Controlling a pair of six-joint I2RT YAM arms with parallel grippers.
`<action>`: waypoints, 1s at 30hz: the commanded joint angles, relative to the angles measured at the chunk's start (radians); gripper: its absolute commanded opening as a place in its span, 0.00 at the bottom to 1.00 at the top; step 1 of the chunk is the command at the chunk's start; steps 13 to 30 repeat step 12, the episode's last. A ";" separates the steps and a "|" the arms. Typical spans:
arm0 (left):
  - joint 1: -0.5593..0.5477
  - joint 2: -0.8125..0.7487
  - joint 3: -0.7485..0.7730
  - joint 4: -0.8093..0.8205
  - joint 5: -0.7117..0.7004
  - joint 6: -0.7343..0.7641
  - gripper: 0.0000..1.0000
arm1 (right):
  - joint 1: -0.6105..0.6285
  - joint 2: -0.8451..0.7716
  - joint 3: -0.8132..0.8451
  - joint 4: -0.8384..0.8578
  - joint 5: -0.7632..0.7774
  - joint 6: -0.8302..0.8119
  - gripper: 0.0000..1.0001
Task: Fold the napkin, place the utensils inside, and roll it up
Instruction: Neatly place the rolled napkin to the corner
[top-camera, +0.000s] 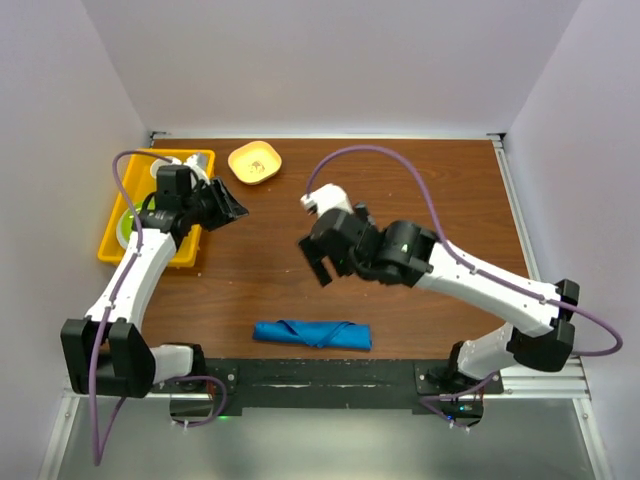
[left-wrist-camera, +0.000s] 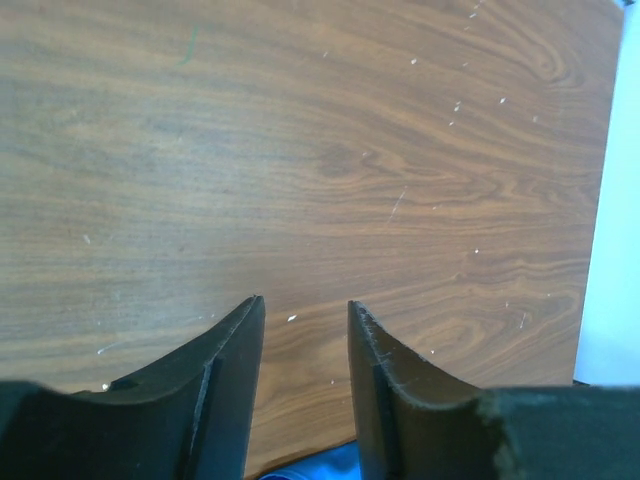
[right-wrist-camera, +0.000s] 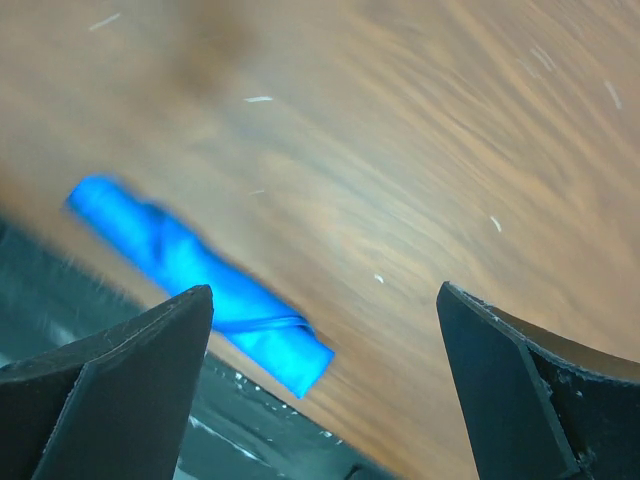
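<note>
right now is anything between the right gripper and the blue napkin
Nothing visible. Only bare table lies between the open right gripper and the rolled napkin by the near edge.

In a blurred picture the right gripper (right-wrist-camera: 325, 288) spreads its dark fingers (right-wrist-camera: 120, 390) wide over the rolled blue napkin (right-wrist-camera: 190, 268), which lies on the brown table (right-wrist-camera: 400, 130) beside a black strip (right-wrist-camera: 40, 290)

On the worktop (top-camera: 430, 200): napkin (top-camera: 312, 333) at the near edge, about centred, lying lengthwise left to right. Tray (top-camera: 106, 248) at the far left. Small dish (top-camera: 255, 162) just right of the tray's far end, apart from it. Left fingers (top-camera: 236, 208) beside the tray's right rim. Right fingers (top-camera: 320, 268) over the middle, behind the napkin.
</note>
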 joint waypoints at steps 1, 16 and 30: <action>-0.054 -0.035 0.045 0.052 -0.034 0.019 0.52 | -0.132 -0.029 0.024 -0.155 0.031 0.250 0.98; -0.151 -0.021 0.332 -0.052 -0.069 -0.003 0.72 | -0.171 -0.207 0.164 0.030 0.045 0.235 0.98; -0.151 -0.021 0.332 -0.052 -0.069 -0.003 0.72 | -0.171 -0.207 0.164 0.030 0.045 0.235 0.98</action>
